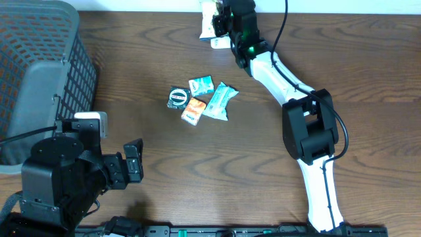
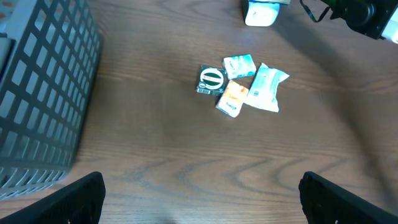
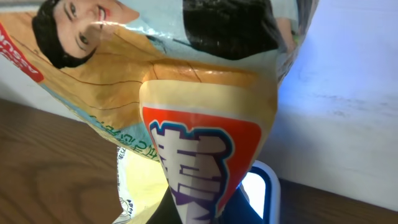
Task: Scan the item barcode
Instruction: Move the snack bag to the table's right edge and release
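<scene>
My right gripper [image 1: 222,24] is at the table's far edge, shut on a snack bag [image 1: 209,18]. In the right wrist view the crumpled bag [image 3: 205,118], printed with a face and an orange-and-purple logo, covers about half the frame and partly hides the fingers. Just below and behind it stands a white scanner [image 3: 264,186] with a lit window, also visible as the scanner [image 1: 220,43] from overhead. No barcode on the bag is visible. My left gripper [image 1: 133,164] hovers open and empty over the near left of the table, its fingers [image 2: 81,199] spread wide.
Several small packets lie mid-table: a dark square one [image 1: 177,97], a teal one [image 1: 200,84], an orange one [image 1: 193,110] and a light blue one [image 1: 220,101]. A grey mesh basket [image 1: 39,66] stands at the far left. A white wall [image 3: 348,93] rises behind the scanner.
</scene>
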You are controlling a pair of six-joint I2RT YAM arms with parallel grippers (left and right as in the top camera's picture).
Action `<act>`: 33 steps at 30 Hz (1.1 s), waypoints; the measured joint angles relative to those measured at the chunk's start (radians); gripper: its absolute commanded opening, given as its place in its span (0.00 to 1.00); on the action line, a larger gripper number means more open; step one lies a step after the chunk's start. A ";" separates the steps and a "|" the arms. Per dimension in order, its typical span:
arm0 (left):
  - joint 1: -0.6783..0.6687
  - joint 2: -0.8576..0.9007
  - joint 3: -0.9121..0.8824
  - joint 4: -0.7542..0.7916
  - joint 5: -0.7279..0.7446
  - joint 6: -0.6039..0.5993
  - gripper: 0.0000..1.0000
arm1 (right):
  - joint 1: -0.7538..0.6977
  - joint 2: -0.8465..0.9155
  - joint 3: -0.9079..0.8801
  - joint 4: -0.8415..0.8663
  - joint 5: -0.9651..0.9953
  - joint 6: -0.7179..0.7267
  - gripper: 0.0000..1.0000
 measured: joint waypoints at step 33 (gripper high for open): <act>0.000 0.002 0.000 0.000 0.000 0.000 0.98 | -0.693 -0.238 0.023 -0.978 0.224 -0.110 0.99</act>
